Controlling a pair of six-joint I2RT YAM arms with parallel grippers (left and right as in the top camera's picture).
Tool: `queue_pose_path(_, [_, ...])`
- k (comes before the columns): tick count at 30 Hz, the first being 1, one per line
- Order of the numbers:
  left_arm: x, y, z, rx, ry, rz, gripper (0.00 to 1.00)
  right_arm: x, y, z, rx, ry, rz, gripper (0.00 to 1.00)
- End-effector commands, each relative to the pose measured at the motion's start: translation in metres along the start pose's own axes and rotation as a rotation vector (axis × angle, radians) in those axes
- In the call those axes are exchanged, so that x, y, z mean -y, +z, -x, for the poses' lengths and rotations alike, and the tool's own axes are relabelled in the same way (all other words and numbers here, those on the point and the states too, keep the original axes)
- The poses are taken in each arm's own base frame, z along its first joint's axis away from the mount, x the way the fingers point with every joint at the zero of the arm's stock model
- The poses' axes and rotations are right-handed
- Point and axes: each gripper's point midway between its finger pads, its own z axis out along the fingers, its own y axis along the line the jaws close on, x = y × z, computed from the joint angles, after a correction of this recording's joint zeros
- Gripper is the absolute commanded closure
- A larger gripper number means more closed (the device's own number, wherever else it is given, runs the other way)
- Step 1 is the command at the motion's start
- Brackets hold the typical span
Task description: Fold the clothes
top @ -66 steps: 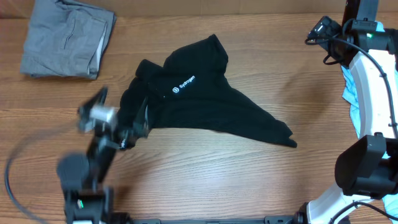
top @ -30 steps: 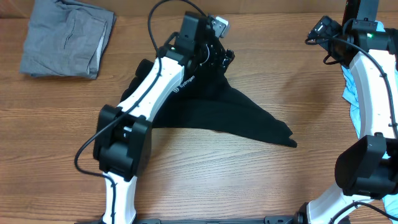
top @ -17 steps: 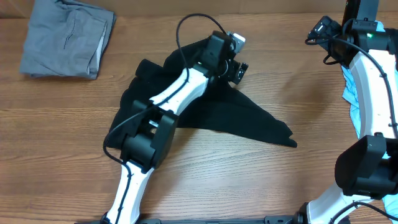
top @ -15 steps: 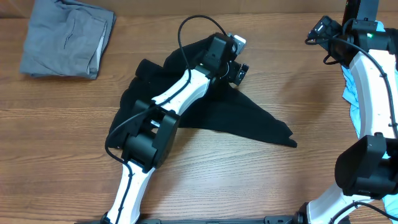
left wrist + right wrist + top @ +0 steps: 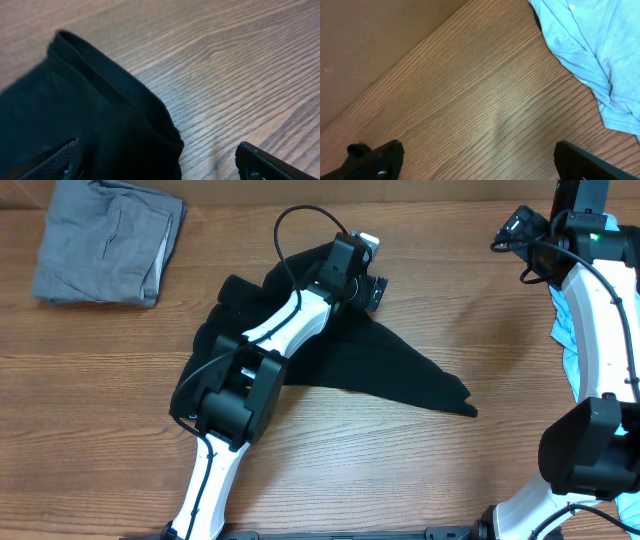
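**Inspector:** Where is the garment lying, and which step is running?

**Assessor:** The black shirt (image 5: 400, 370) is lying crumpled at the middle of the bench (image 5: 480, 310), with no fold made. I am judging this to be the opening step: taking a corner so the shirt can be spread flat.

**Inspector:** How is the left arm posing?

**Assessor:** It is stretching from the near edge across the shirt to its far corner. The left pincer (image 5: 370, 285) is hanging released, jaws wide, with the hemmed edge (image 5: 115, 85) lying between them. Whether the fingers are touching cloth, I cannot tell.

**Inspector:** And the right arm?

**Assessor:** It is standing raised at the far right, well apart from the black shirt. The right pincer (image 5: 477, 155) is also gaping and gripping nothing. It is looking down on bare wood beside the light blue shirt (image 5: 580, 55).

**Inspector:** What is the next move calling for?

**Assessor:** In my judgement, the left pincer needs to drop onto that hem, close on a single layer and draw it outward. Soft fabric is apt to bunch.
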Motion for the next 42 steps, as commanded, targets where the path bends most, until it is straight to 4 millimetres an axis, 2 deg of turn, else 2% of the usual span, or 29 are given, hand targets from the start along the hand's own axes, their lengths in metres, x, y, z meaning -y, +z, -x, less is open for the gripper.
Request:
queue_pose_path(1, [-0.003, 0.008, 0.001, 0.008, -0.021, 0.015, 0.0, -0.004, -0.009, 0.007, 0.027, 0.005, 0.015, 0.0])
queue_pose_path(4, [-0.004, 0.01, -0.001, 0.007, -0.021, 0.015, 0.03, -0.004, -0.009, 0.007, 0.027, 0.005, 0.015, 0.0])
queue_pose_path(6, [-0.004, 0.01, -0.001, 0.007, -0.021, 0.015, 0.14, -0.004, -0.009, 0.007, 0.027, 0.005, 0.015, 0.0])
queue_pose_path(10, [-0.004, 0.011, -0.002, 0.004, -0.021, 0.014, 0.17, -0.004, -0.009, 0.007, 0.027, 0.005, 0.015, 0.0])
queue_pose_path(13, [-0.004, 0.012, -0.004, 0.0, -0.021, 0.015, 0.25, -0.004, -0.009, 0.007, 0.027, 0.005, 0.015, 0.0])
queue_pose_path(18, [-0.005, 0.018, -0.013, -0.022, -0.021, 0.017, 0.28, -0.004, -0.009, 0.007, 0.027, 0.005, 0.015, 0.0])
queue_pose_path(26, [-0.008, 0.025, -0.024, -0.044, -0.023, 0.021, 0.74, -0.004, -0.009, 0.007, 0.027, 0.005, 0.015, 0.0])
queue_pose_path(30, [-0.008, 0.025, -0.019, -0.027, -0.019, 0.021, 0.96, -0.004, -0.009, 0.007, 0.027, 0.005, 0.015, 0.0])
queue_pose_path(34, [-0.007, 0.018, -0.003, 0.022, 0.005, 0.018, 0.96, -0.018, -0.01, 0.0, -0.016, 0.008, 0.091, 0.0])
queue_pose_path(37, [-0.006, 0.0, 0.022, 0.071, 0.034, 0.019, 0.96, -0.035, -0.013, -0.013, -0.09, 0.005, 0.196, 0.0])
queue_pose_path(40, [-0.006, -0.017, 0.041, 0.113, 0.04, 0.023, 0.94, -0.035, -0.013, -0.014, -0.095, 0.006, 0.196, 0.0])
queue_pose_path(42, [-0.009, -0.027, 0.053, 0.138, 0.036, 0.029, 0.93, -0.035, -0.015, -0.025, -0.145, 0.006, 0.204, 0.0])
